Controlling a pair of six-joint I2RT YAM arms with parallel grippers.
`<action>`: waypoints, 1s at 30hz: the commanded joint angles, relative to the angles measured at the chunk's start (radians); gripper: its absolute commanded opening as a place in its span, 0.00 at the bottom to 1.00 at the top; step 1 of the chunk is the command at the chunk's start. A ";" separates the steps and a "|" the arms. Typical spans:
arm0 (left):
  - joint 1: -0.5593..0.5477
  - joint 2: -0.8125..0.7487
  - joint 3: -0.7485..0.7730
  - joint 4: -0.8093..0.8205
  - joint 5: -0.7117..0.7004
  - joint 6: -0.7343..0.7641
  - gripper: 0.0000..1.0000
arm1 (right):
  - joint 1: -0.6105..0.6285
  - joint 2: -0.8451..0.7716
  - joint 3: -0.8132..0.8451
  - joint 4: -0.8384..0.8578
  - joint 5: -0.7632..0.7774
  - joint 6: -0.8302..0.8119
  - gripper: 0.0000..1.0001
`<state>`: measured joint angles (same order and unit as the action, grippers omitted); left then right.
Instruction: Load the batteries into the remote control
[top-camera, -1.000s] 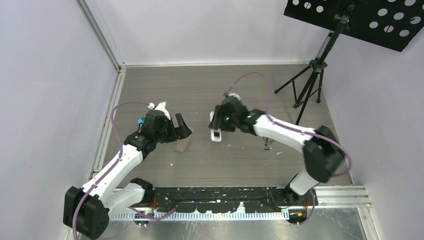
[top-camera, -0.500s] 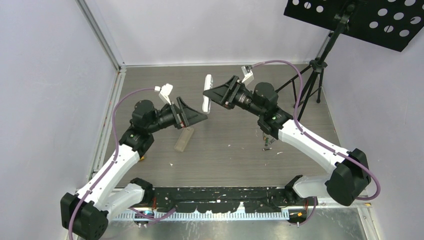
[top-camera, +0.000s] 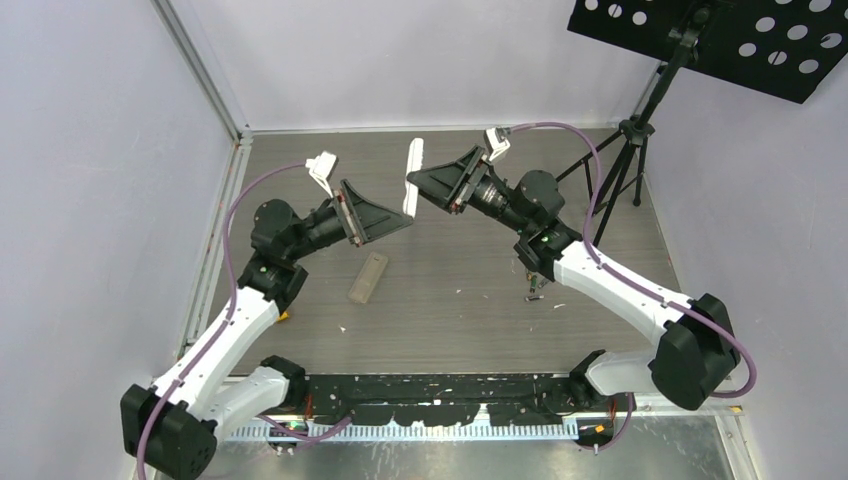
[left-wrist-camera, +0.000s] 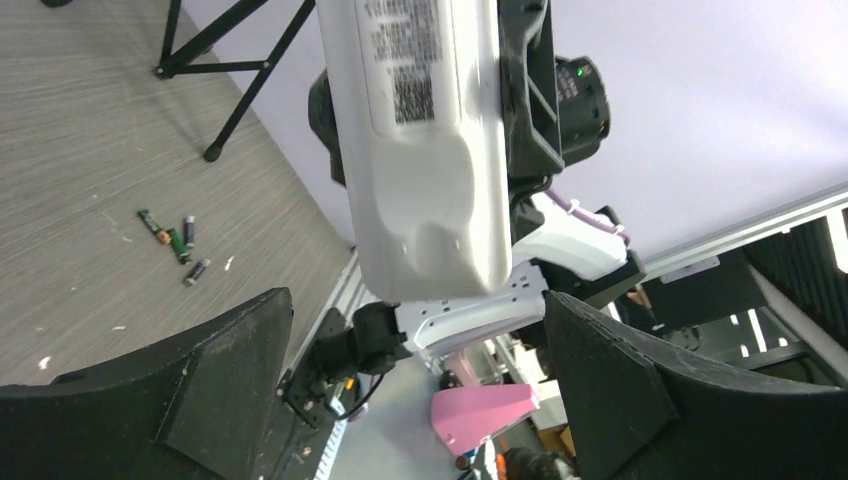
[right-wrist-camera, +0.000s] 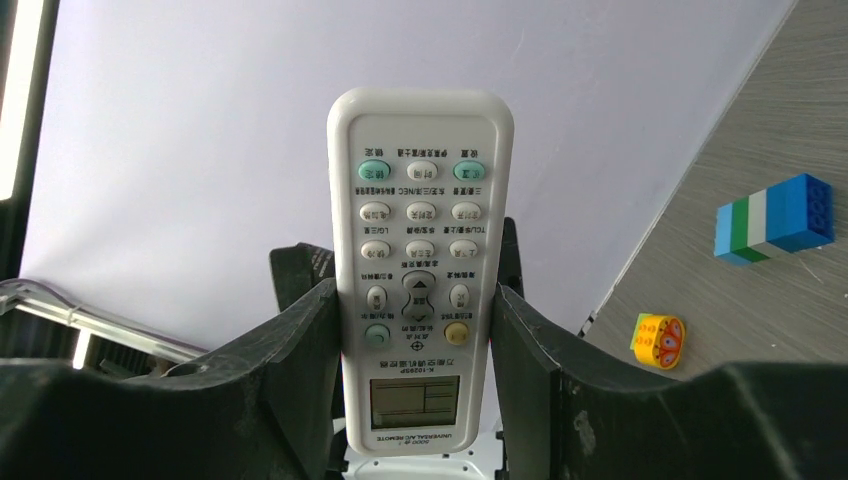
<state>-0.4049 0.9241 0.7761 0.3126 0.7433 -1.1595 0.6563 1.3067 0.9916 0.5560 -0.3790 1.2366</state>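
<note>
The right gripper holds the white remote control off the table, raised beyond the translucent grey-tan bar and a little to its right. The two black fingers are clamped on the remote's long edges. The right wrist camera shows the remote's button face, with the small screen at the end nearest the gripper's palm and the other end clear of the fingertips. The left gripper hangs in the air above the far end of the bar, its jaws spread wide apart and holding nothing. From the left wrist camera the back of the remote fills the gap ahead of the open left gripper, showing a printed label and a moulded dip. Neither finger is seen touching it. The batteries lie loose in a small cluster on the table well to the right of the bar, beneath the right forearm. The left wrist camera picks them out as a few dark slim cylinders near the feet of a black tripod stand. That stand rises at the far right corner, well beyond the bar. In the right wrist view, a stack of blue, white and green toy bricks and a small yellow-and-orange block sit on the table at the right of the frame.
</note>
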 joint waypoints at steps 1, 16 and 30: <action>-0.002 0.051 0.018 0.232 -0.003 -0.151 0.97 | 0.000 0.013 -0.019 0.168 -0.025 0.053 0.35; -0.009 0.149 0.012 0.350 0.098 -0.212 0.43 | 0.000 0.071 -0.046 0.262 -0.017 0.087 0.35; -0.009 0.154 0.175 -0.226 0.127 0.404 0.00 | -0.007 -0.087 -0.025 -0.202 0.096 -0.159 0.85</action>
<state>-0.4107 1.0954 0.8753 0.2859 0.8421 -1.0344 0.6529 1.3022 0.9218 0.5579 -0.3538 1.2083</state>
